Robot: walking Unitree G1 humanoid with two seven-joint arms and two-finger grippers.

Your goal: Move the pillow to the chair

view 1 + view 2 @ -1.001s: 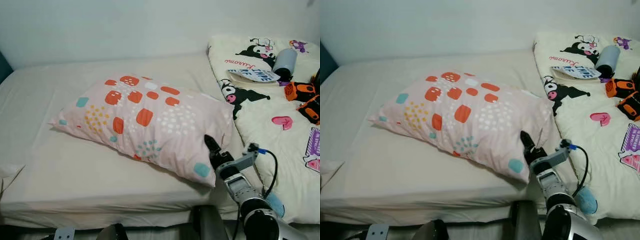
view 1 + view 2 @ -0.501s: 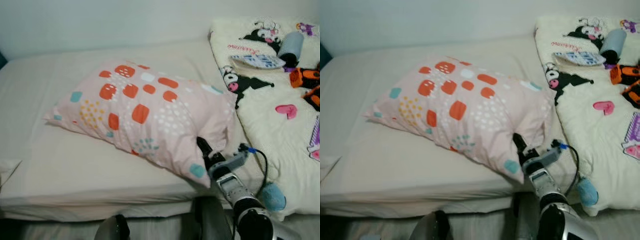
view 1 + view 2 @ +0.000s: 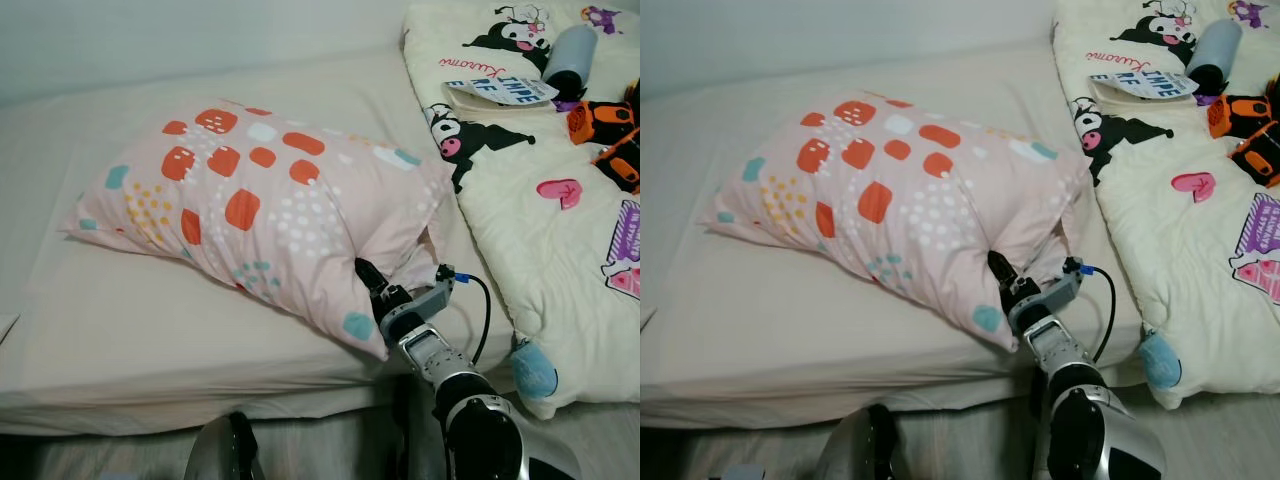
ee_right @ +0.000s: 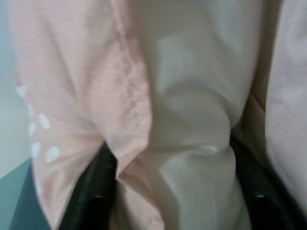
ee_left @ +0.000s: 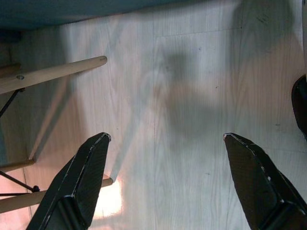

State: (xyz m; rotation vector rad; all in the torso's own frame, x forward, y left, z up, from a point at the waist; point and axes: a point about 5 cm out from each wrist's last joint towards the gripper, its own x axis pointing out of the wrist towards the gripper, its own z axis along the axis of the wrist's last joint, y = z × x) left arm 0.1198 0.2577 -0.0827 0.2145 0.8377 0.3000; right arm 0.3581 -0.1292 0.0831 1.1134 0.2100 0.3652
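Note:
A pink pillow point(image 3: 250, 215) with orange, teal and white patches lies on the cream bed point(image 3: 120, 320), its right near corner close to the bed's front edge. My right gripper point(image 3: 368, 280) is buried in that corner, and the fabric creases around it. In the right wrist view, bunched pillow cloth point(image 4: 182, 120) sits pinched between the two black fingers point(image 4: 93, 196). My left gripper point(image 5: 165, 143) hangs open above a pale wooden floor, holding nothing, beside the wooden legs of a chair point(image 5: 53, 74).
A cream cartoon-print blanket point(image 3: 560, 230) covers the bed's right side, bearing orange toys point(image 3: 600, 120), a grey cylinder point(image 3: 568, 55) and a booklet point(image 3: 495, 90). A blue tassel point(image 3: 530, 368) hangs at its near corner. A wall stands behind the bed.
The camera has shifted down and right. My right gripper has pushed further into the pillow's near right corner, and the fabric there now folds around it.

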